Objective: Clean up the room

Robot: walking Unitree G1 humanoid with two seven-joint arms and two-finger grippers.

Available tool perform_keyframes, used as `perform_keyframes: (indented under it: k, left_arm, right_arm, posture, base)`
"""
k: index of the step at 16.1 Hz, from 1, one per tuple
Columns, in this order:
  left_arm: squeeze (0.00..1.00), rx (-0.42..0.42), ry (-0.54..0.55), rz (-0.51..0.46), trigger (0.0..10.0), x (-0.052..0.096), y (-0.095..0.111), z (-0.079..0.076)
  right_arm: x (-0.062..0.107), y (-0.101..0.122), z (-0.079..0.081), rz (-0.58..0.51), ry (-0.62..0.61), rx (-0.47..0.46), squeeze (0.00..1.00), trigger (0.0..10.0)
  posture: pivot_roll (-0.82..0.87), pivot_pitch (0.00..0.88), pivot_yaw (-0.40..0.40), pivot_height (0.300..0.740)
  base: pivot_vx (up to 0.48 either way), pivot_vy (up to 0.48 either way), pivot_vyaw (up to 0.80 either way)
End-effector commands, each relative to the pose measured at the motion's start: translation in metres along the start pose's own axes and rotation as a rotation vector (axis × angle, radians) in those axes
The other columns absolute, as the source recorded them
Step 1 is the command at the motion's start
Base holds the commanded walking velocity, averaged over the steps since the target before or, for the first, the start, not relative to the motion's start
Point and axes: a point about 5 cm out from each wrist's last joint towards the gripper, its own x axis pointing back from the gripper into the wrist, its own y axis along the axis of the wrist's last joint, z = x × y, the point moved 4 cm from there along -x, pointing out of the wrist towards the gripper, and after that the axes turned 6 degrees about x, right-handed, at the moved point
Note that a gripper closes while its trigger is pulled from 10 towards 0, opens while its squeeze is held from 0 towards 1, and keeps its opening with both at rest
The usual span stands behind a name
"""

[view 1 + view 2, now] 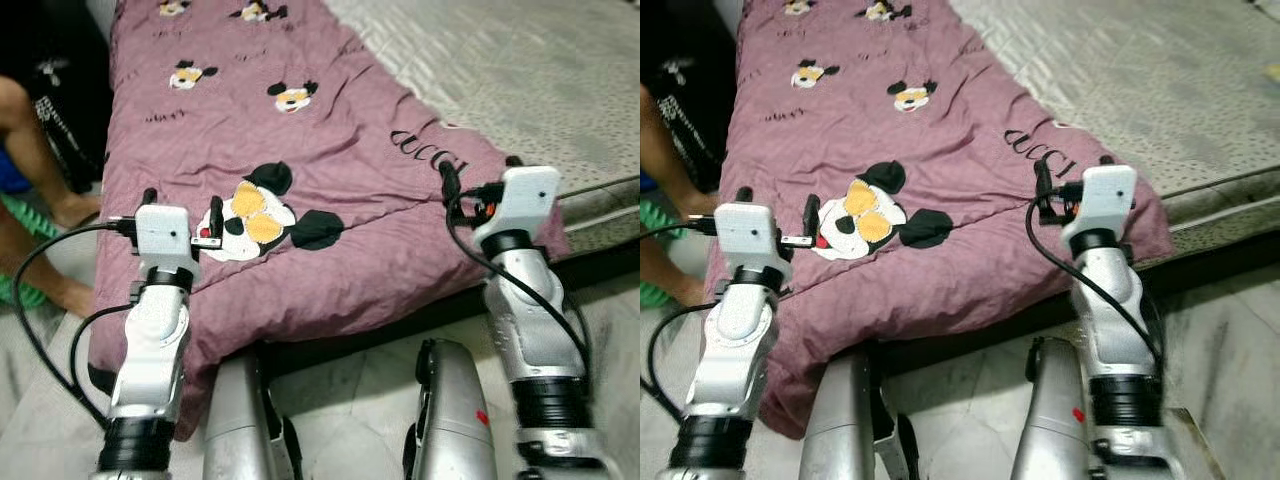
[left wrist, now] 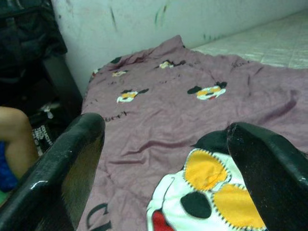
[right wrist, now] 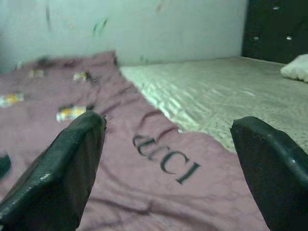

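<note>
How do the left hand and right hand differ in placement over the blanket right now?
The left hand sits over the big mouse face print near the blanket's near-left edge; the right hand sits at the near-right corner by the black lettering. The left hand is nearer the person's leg; the right hand is nearer the bare mattress. Both are open, gripping nothing.

Blanket [image 1: 330, 150]: mauve cloth, matt, finely textured and creased, printed with cartoon mouse faces and dark lettering. Mattress [image 1: 520, 70]: pale grey quilted fabric with a slight sheen, stitched in a small raised pattern. Left gripper [image 1: 180, 215] and right gripper [image 1: 480, 185]: fingers [image 2: 62, 168] of black material, smooth and glossy, highlights seen along the edges; housings of white plastic, smooth and semi-gloss. Arms [image 1: 150, 350]: silver casing, smooth, satin finish. Cables [image 1: 40, 320]: black, smooth sheathing. Floor [image 1: 350, 390]: pale marbled tile, polished. Wall [image 2: 144, 24]: painted, matt, scuffed and marked.
</note>
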Motion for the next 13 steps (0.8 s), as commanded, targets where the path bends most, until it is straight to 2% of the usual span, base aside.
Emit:
perform_keyframes:
  k: [1, 3, 10, 12, 13]
  left_arm:
    - [0.0, -0.006, 0.025, -0.018, 10.0, -0.002, 0.002, 0.007]
    - [0.0, 0.0, 0.026, -0.038, 10.0, -0.009, 0.006, 0.006]
    - [0.0, -0.004, 0.017, -0.072, 10.0, -0.022, 0.009, 0.005]
    - [0.0, 0.004, 0.015, -0.078, 10.0, -0.022, 0.009, 0.002]
    - [0.0, 0.014, 0.001, -0.085, 10.0, -0.025, 0.011, -0.005]
  right_arm:
    - [-0.003, 0.013, 0.007, -0.038, 0.003, -0.018, 0.0, 10.0]
    - [-0.004, 0.024, 0.015, -0.08, -0.029, -0.068, 0.0, 10.0]
    - [-0.014, 0.04, 0.018, -0.128, -0.015, -0.073, 0.0, 10.0]
    - [-0.017, 0.04, 0.016, -0.131, -0.022, -0.069, 0.0, 10.0]
    - [-0.017, 0.039, 0.016, -0.131, -0.027, -0.07, 0.0, 10.0]
  posture:
    - [-0.08, 0.0, 0.151, 0.555]
    - [-0.08, 0.0, 0.159, 0.579]
    - [-0.09, 0.0, 0.155, 0.655]
    - [-0.09, 0.0, 0.156, 0.675]
    - [-0.09, 0.0, 0.159, 0.695]
  base:
    - [0.0, 0.0, 0.0]
    - [0.0, 0.0, 0.0]
    - [0.0, 0.0, 0.0]
    - [0.0, 0.0, 0.0]
    - [0.0, 0.0, 0.0]
